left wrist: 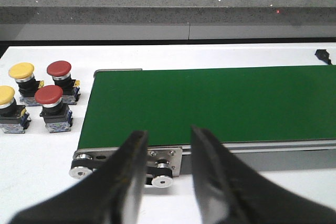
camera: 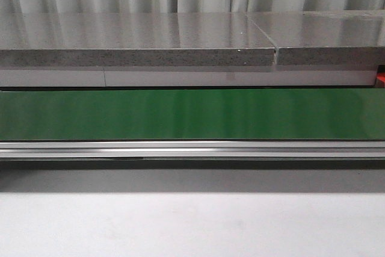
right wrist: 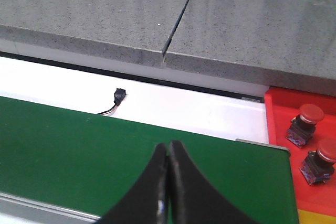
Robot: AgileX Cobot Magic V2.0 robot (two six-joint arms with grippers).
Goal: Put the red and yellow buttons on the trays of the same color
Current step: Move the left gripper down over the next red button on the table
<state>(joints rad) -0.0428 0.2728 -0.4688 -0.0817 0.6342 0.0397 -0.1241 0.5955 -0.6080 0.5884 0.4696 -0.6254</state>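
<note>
In the left wrist view, two red buttons (left wrist: 59,70) (left wrist: 49,95) and two yellow buttons (left wrist: 21,71) (left wrist: 5,96) stand on the white table beside the end of the green conveyor belt (left wrist: 210,103). My left gripper (left wrist: 168,137) is open and empty, above the belt's end rollers. In the right wrist view, the red tray (right wrist: 294,124) holds two red buttons (right wrist: 310,114) (right wrist: 326,151). A strip of the yellow tray (right wrist: 316,216) shows below it. My right gripper (right wrist: 167,149) is shut and empty, over the belt. The front view shows no gripper and no button.
A grey stone counter (camera: 138,40) runs behind the belt (camera: 192,114), with a seam (right wrist: 181,17) in it. A small black connector with wires (right wrist: 118,96) lies on the white table (camera: 192,221) behind the belt. An aluminium rail (camera: 192,148) edges the belt's front.
</note>
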